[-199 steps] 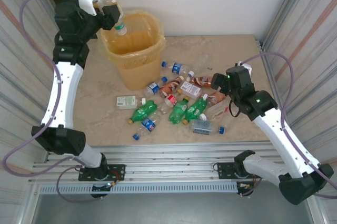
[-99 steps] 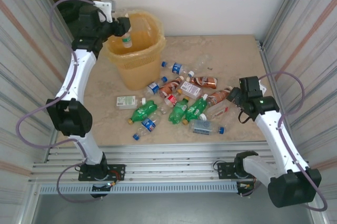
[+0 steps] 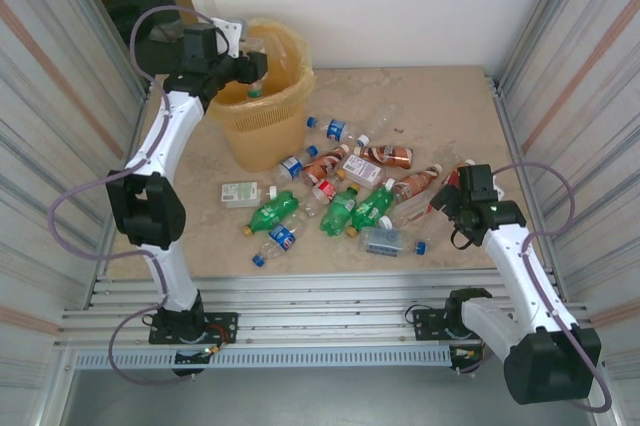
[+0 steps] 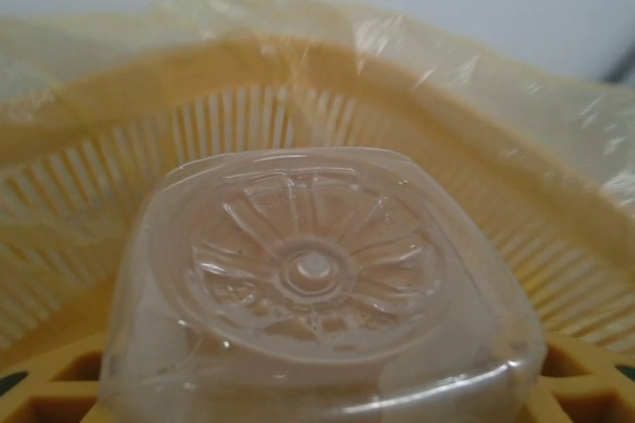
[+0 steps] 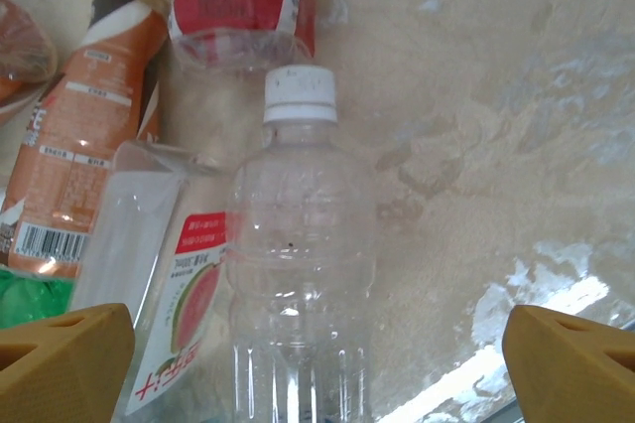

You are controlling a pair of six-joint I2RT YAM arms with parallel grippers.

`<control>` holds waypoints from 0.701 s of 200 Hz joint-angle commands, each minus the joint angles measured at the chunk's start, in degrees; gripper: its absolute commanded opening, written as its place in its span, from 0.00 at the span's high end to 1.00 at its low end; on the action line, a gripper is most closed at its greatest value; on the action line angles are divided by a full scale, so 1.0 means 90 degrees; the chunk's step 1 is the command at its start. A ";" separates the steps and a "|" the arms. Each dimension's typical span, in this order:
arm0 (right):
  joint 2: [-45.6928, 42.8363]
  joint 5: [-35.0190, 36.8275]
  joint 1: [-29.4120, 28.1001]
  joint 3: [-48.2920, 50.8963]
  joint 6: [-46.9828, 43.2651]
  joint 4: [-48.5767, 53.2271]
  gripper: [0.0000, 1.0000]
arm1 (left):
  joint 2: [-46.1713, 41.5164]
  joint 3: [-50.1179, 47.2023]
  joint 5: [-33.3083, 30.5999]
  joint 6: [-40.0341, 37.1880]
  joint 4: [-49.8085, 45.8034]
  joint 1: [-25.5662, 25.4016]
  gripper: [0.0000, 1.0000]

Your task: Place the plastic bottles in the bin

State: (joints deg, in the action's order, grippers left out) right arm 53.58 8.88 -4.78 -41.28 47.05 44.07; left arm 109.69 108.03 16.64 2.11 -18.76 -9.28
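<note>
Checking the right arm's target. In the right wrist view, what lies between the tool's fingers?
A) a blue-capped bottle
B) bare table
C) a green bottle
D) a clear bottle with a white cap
D: the white-capped clear bottle lies centred in the gap of the open right tool.

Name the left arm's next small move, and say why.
Probably open the left gripper and let go. It holds a bottle cap-down above the mouth of the bin, and the wrist view shows the lined lattice wall just beyond the bottle's base, so it should drop inside.
</note>
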 commanded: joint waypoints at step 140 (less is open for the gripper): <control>0.0087 -0.1065 0.0023 0.0707 0.0505 -0.0355 0.22 | 0.0000 0.0448 -0.0294 -0.0239 -0.0477 -0.0043 0.20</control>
State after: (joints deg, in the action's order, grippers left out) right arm 54.35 0.10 -4.75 -36.05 50.59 41.04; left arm 112.60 110.15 14.72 0.16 -22.55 -9.39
